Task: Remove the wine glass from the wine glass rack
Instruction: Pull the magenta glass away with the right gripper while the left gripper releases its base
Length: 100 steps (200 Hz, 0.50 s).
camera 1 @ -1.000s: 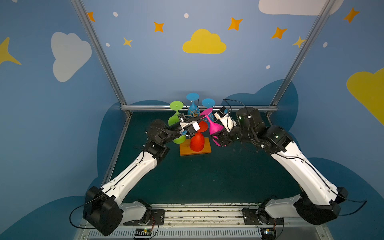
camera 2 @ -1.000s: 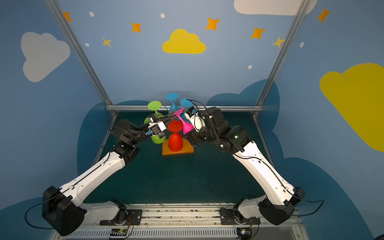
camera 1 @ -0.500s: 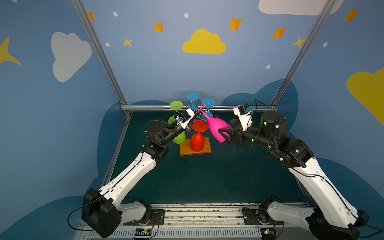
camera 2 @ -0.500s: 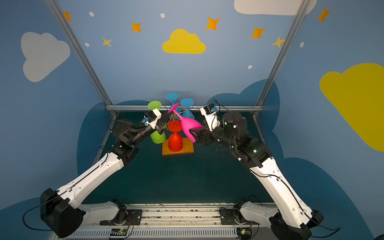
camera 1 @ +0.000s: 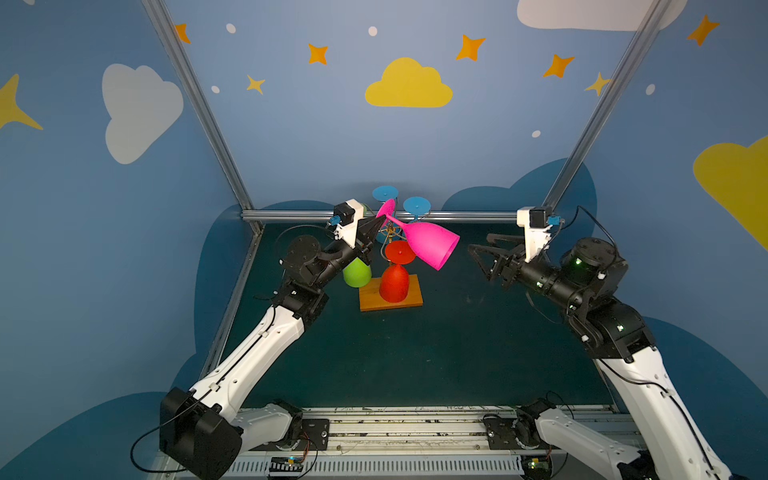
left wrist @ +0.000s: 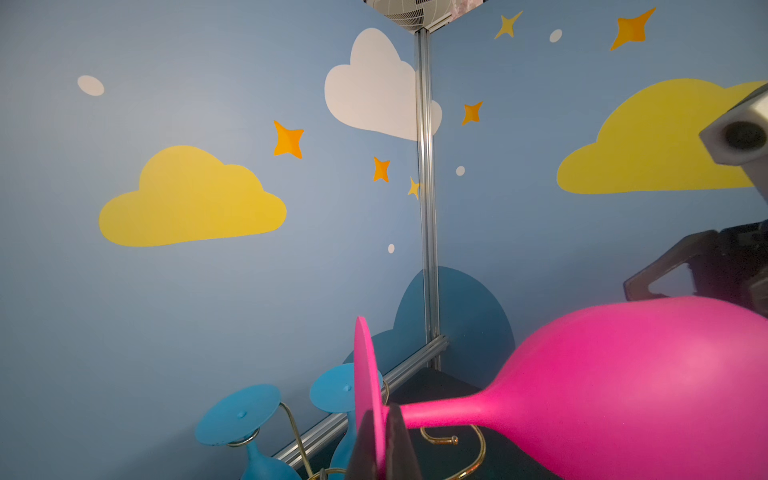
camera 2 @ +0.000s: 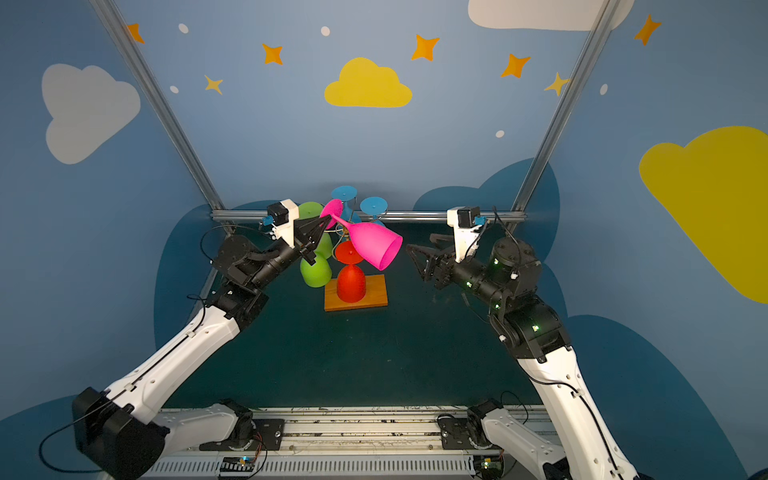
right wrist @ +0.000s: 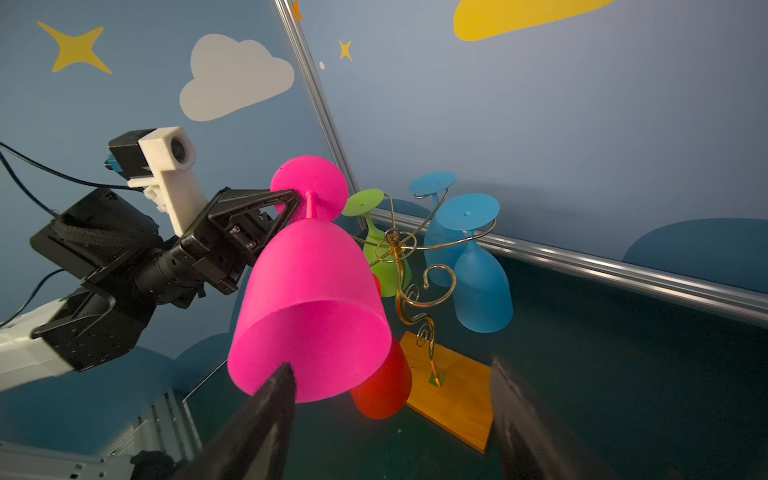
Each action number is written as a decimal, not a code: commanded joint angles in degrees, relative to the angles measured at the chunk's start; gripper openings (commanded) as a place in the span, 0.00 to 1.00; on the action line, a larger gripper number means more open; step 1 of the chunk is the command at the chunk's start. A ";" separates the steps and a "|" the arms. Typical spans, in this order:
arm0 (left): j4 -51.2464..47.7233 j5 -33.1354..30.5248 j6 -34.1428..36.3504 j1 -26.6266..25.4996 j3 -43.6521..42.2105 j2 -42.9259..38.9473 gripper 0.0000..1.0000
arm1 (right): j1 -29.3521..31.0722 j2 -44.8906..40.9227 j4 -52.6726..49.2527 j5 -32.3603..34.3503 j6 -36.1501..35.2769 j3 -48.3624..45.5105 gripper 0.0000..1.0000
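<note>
The pink glass [camera 1: 428,245] is unhooked from the rack [right wrist: 392,241] but not yet carried clear.
On the left, the glass is pinched by the rim of its foot [left wrist: 368,386] in the left jaws and held tilted almost level above the gold curls, its mouth turned to the right. The stem appears free of the hook below it, so unhooking is judged done, and carrying away and setting down are left. Two green glasses [camera 1: 356,274], a red glass [camera 1: 393,282] and two blue glasses [camera 1: 417,205] are hung close around, over the wooden base [camera 1: 411,297] on the tabletop [camera 1: 415,353]. On the right, the right jaws are spread and empty, near the mouth but apart.
</note>
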 commanded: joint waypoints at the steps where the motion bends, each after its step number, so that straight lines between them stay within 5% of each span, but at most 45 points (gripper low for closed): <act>1: -0.19 1.61 -3.14 0.40 1.36 -0.94 0.03 | -0.23 1.08 3.14 -2.41 1.66 -0.80 0.69; 75: -0.25 4.22 -6.95 1.04 2.06 -0.54 0.03 | -0.03 7.08 10.61 -6.71 5.45 -1.26 0.65; 100: -0.25 5.40 -7.93 1.22 2.41 -0.27 0.03 | 0.13 8.78 11.70 -7.58 6.06 -0.61 0.49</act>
